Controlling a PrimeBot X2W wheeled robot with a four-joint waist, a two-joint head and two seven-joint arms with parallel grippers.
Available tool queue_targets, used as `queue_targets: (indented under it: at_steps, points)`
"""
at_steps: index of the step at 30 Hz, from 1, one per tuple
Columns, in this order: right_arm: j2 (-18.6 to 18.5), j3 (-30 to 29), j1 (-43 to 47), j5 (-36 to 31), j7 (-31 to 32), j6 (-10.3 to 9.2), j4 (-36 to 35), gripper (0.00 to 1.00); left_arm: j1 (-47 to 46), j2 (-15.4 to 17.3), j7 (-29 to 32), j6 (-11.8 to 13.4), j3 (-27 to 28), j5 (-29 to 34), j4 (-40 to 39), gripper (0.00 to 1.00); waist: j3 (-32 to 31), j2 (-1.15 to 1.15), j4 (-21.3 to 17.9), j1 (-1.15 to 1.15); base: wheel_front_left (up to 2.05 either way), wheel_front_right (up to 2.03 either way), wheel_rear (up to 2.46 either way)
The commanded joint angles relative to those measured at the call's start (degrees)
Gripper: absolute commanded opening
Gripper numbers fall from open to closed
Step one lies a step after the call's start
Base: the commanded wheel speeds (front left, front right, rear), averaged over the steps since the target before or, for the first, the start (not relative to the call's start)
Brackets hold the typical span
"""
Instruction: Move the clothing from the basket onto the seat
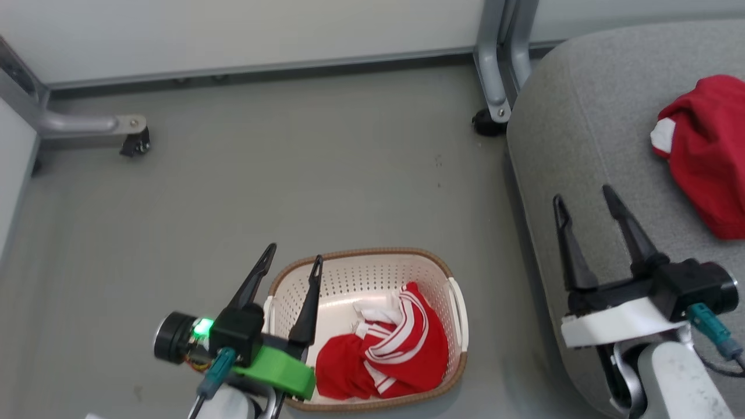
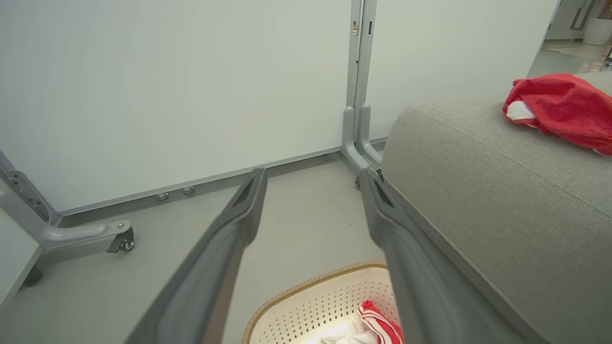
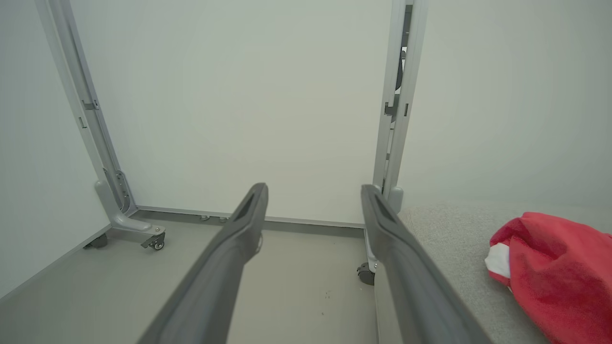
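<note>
A: One red garment [image 1: 707,151] lies on the seat [image 1: 582,116]. The striped clothing [image 1: 384,355] is heaped in the basket [image 1: 361,254].

B: Seemingly between fetches, then. The left gripper [image 1: 294,253], spread wide and empty above the basket's left rim, should dip onto that clothing.

A: The right gripper [image 1: 584,193] gapes empty over the seat. How many pieces remain is hard to tell.

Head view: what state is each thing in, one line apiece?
Cream perforated plastic basket: upright on floor, holding clothing.
Red white-striped fabric garment: crumpled inside basket.
Second red fabric garment: heaped on grey upholstered seat.
Left end effector: open, empty, above basket's rim.
Right end effector: open, empty, above seat.
</note>
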Motion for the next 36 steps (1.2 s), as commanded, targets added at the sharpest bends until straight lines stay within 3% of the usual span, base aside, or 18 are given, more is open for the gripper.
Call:
queue_targets:
  at_steps: [1, 6, 10, 20, 30, 36]
  points:
    - [-0.1, -1.3, -2.4, -0.6, -0.2, -0.08, -1.0, 1.0, -4.1, 0.1, 0.0, -0.5, -1.1, 0.6, 1.8, 1.0, 11.7, 0.0, -0.3, 0.0, 0.0, 0.0, 0.0]
    - [-0.2, -4.4, -7.5, -1.4, -0.2, -0.08, -3.4, 1.0, -14.2, 1.0, 0.1, -1.2, -7.1, 2.4, 10.6, 1.0, 20.1, 0.0, -1.3, 0.0, 0.0, 0.0, 0.0]
    - [0.1, -5.6, -10.6, -1.6, -0.2, -0.08, -5.4, 1.0, -22.6, 2.7, 0.0, -1.2, -15.6, 3.1, 21.1, 1.0, 25.5, 0.0, -2.9, 0.0, 0.0, 0.0, 0.0]
    - [1.0, -5.4, -15.4, -3.0, -0.2, -0.08, -8.3, 1.0, -40.3, 2.5, 2.3, -1.2, -37.7, -4.1, 43.6, 1.0, 38.5, 0.0, -6.9, 0.0, 0.0, 0.0, 0.0]
    - [1.8, -4.3, -18.2, -3.5, -0.2, -0.08, -10.4, 1.0, -50.4, 2.7, 5.6, -1.2, -53.6, -11.3, 52.3, 1.0, 47.1, 0.0, -10.0, 0.0, 0.0, 0.0, 0.0]
    - [2.1, -4.2, -19.1, -4.0, -0.2, -0.08, -12.1, 1.0, -53.4, 3.2, 6.6, -1.1, -56.2, -14.1, 55.4, 1.0, 50.4, 0.0, -10.5, 0.0, 0.0, 0.0, 0.0]
